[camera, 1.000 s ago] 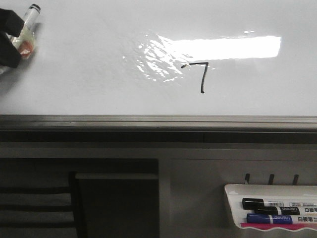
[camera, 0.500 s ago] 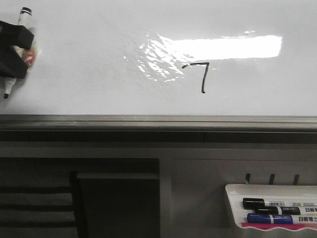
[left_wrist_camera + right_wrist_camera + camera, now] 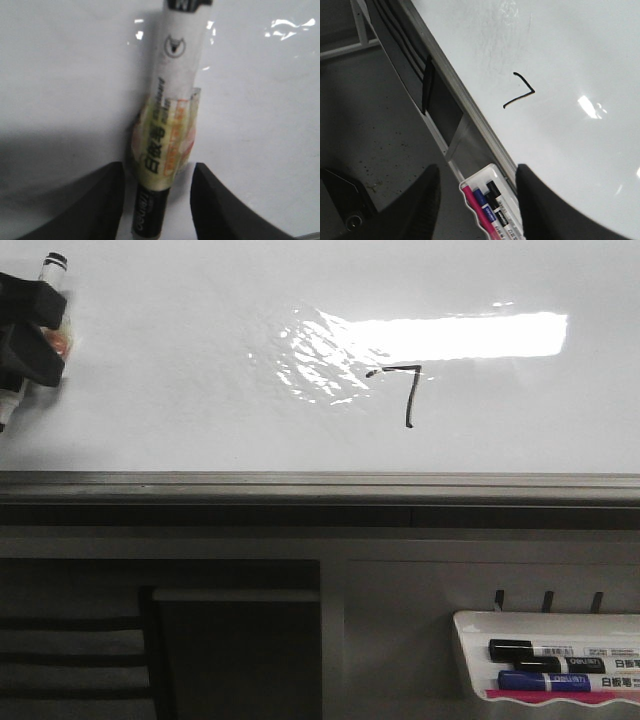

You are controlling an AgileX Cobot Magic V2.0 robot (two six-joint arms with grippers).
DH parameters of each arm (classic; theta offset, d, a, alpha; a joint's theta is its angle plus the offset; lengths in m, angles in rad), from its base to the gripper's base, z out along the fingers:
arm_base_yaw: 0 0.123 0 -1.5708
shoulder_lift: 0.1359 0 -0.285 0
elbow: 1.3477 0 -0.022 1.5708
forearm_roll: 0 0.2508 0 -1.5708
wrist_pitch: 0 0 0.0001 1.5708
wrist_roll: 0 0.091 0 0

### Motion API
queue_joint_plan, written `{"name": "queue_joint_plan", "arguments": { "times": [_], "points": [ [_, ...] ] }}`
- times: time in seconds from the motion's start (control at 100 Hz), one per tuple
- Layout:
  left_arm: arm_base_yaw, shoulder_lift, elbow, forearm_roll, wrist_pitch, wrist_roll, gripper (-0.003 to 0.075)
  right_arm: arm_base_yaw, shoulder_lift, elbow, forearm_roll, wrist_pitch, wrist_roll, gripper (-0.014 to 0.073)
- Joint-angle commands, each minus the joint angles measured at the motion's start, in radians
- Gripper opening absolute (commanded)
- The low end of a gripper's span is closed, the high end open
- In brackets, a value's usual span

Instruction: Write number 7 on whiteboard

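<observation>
The number 7 (image 3: 408,390) is drawn in thin black on the glossy whiteboard (image 3: 200,390), just below the glare patch. It also shows in the right wrist view (image 3: 520,92). My left gripper (image 3: 30,325) is at the board's far left edge. A whiteboard marker (image 3: 172,90) with a taped middle lies between its fingers, with a gap on each side, so the jaws are open around it. My right gripper (image 3: 477,175) is open and empty, off the board's front edge above the marker tray; it is out of the front view.
A grey metal rail (image 3: 320,485) runs along the board's near edge. A small white tray (image 3: 470,625) hangs below at the right with black, blue and pink markers (image 3: 545,650). Dark frame openings lie lower left.
My left gripper has shifted at the board's left edge, and the marker has swung from tilted to more upright, its tip now showing below the fingers. The 7 is unchanged.
</observation>
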Motion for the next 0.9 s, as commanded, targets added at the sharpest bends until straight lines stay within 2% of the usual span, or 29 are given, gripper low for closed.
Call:
{"name": "queue_joint_plan", "arguments": {
  "times": [0.0,0.14,0.24,0.36,0.64,0.78,0.89],
  "points": [
    [0.001,-0.085,-0.027,0.021,-0.038,-0.01,0.0312,-0.004,-0.025,-0.032,-0.03,-0.066,0.17,0.0312],
    [0.001,-0.204,-0.027,0.078,0.031,-0.01,0.0312,-0.004,-0.055,-0.032,-0.212,-0.055,0.551,0.0312],
    [0.001,-0.301,-0.027,0.123,0.116,-0.008,0.0312,-0.004,-0.087,-0.005,-0.312,-0.063,0.686,0.0312],
    [0.001,-0.429,-0.012,0.152,0.186,-0.008,0.0312,-0.004,-0.163,0.075,-0.312,-0.127,0.723,0.0312],
    [0.001,-0.733,0.168,0.186,0.174,-0.008,0.0312,-0.004,-0.341,0.341,-0.312,-0.326,0.735,0.0296],
    [0.001,-0.823,0.259,0.186,0.121,-0.008,0.0307,-0.004,-0.393,0.433,-0.315,-0.41,0.735,0.0173],
    [0.001,-0.841,0.288,0.186,0.092,-0.008,0.0235,-0.004,-0.4,0.466,-0.315,-0.424,0.735,0.0029]
  ]
}}
